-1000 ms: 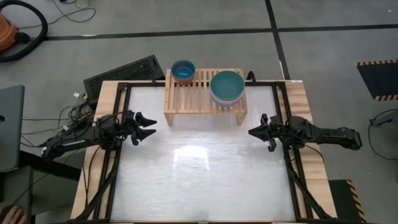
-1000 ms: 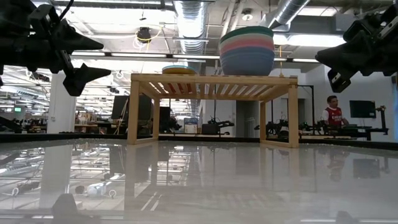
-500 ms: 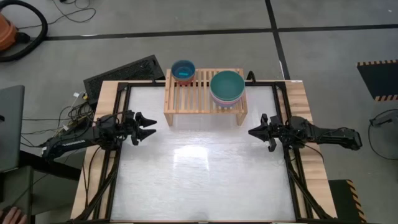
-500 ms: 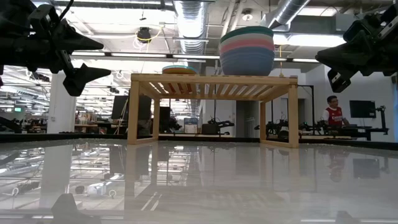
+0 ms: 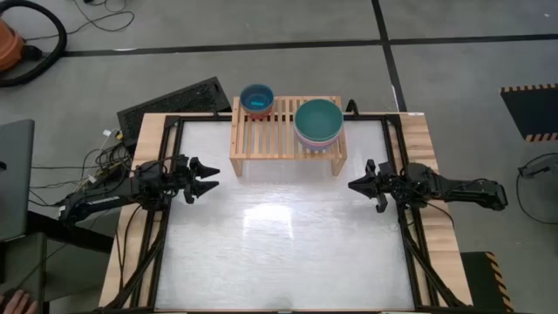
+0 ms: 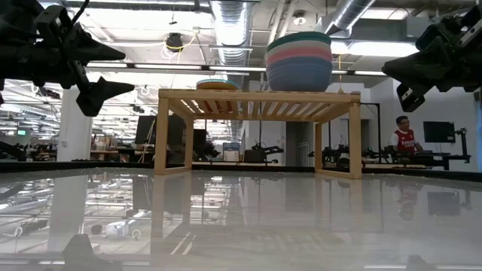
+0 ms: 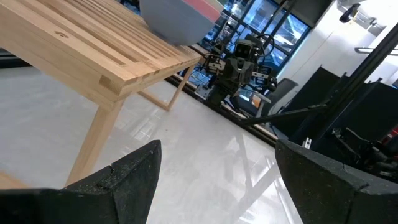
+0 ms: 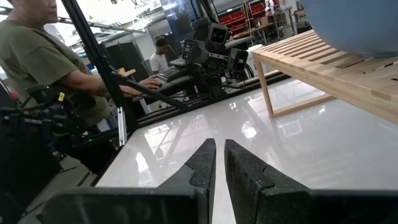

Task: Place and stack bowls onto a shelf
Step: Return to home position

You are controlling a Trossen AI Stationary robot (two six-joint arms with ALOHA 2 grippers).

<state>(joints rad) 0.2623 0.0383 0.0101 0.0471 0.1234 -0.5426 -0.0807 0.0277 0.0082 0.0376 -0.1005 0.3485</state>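
On the shelf (image 5: 283,135), the large stack (image 5: 318,122), dark teal bowl on top, sits at the right end. The small stack (image 5: 256,99), cyan uppermost, sits at the left rear corner. Neither has shifted over the last second. Off the shelf's left front, the left gripper (image 5: 214,179) is spread wide and empty. Off its right front, the right gripper (image 5: 353,185) is nearly closed and empty. Both are unmoved. Judgement: stacking finished, arms parked.

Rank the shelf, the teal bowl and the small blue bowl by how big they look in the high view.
1. shelf, widest by far.
2. teal bowl, topping the stack.
3. small blue bowl.
The teal bowl sits higher, nearer the camera, yet the gap looks clear.
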